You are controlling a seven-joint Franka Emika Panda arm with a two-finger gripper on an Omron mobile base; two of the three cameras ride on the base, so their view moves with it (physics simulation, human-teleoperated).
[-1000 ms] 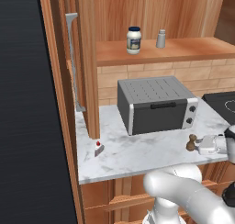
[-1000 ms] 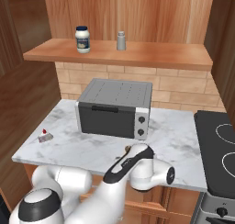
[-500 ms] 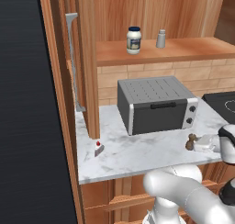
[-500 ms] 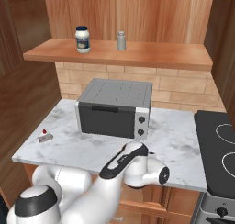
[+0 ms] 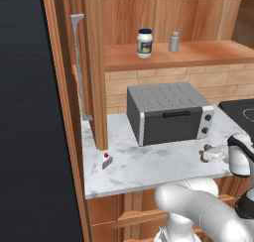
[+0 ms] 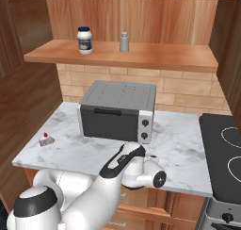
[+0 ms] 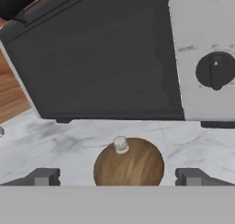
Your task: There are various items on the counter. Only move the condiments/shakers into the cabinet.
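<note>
My end effector (image 7: 117,177) stands wide apart around the pepper mill (image 7: 129,165) near the counter (image 5: 149,161) front edge; I should lower further, centre, then close gently

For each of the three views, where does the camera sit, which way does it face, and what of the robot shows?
Left base view: behind the arm's left, facing the counter and cabinet; white arm lower right, near the pepper mill.
Right base view: behind its right, same scene; arm lower left.
Hand view: low over the counter, facing the toaster oven; the open gripper straddles the mill.
Both base views share the jar, shaker and toaster oven.
</note>
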